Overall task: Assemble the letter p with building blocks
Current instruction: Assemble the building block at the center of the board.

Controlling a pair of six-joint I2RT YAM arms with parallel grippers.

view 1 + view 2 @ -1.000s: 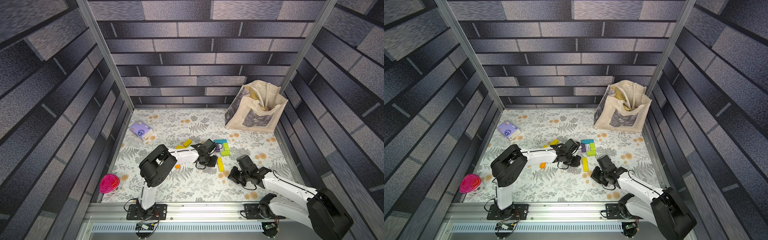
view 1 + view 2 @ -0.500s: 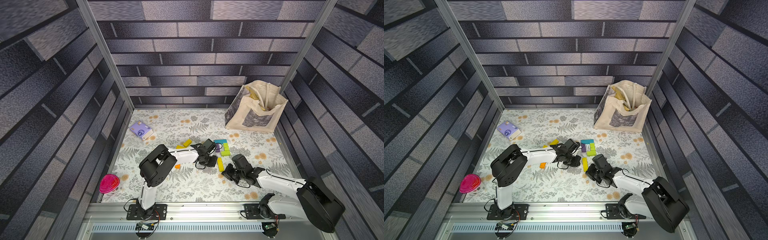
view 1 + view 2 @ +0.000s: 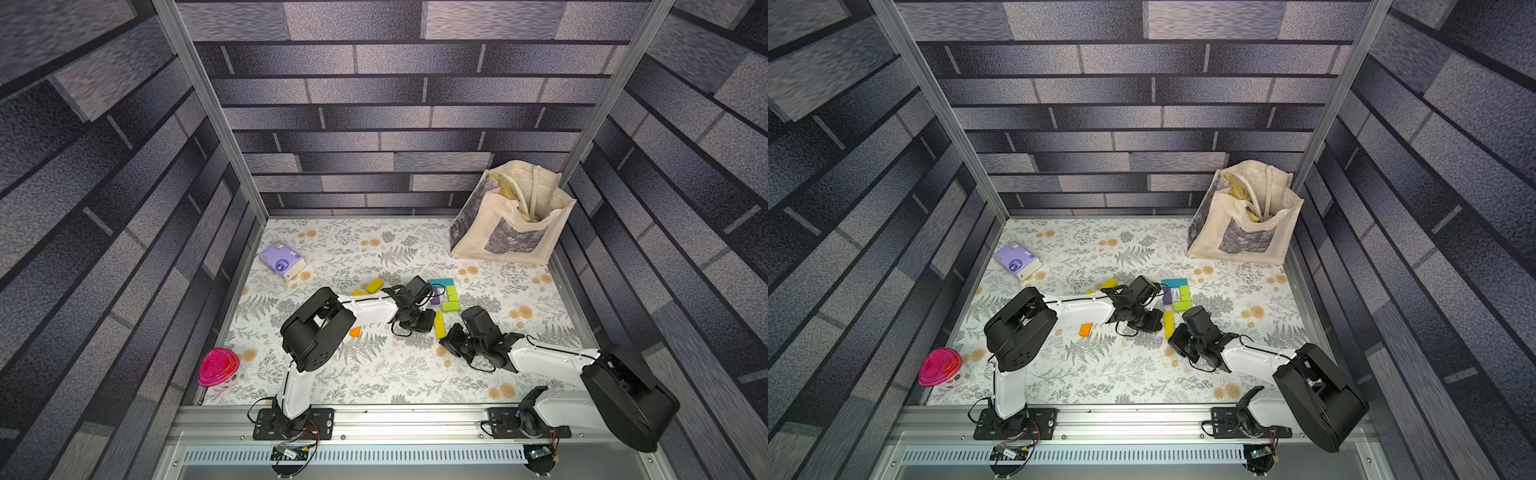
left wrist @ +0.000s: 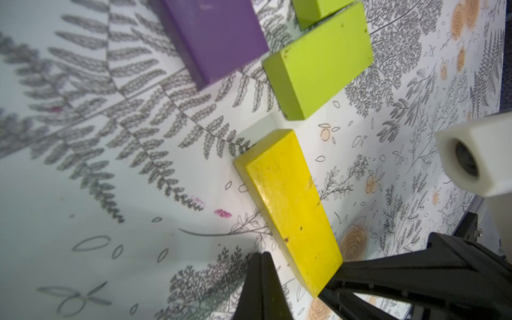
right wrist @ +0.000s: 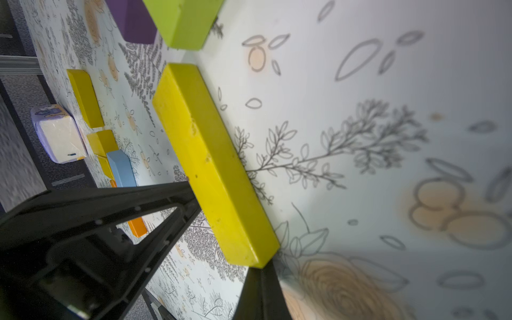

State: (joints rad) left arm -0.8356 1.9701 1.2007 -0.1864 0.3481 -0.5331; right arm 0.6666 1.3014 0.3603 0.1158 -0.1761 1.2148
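Push the long yellow block, flat on the desk just below the lime green block, a small gap between. Use the left end effector, shut and empty, just beside its long side, and the right end effector, shut and empty, at its near end. Go slowly, hold it straight, close the gap, steer clear of the purple block.

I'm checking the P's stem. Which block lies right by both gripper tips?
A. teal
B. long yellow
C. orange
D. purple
B: the long yellow block lies flat, with the shut left gripper beside it and the shut right gripper at its end.
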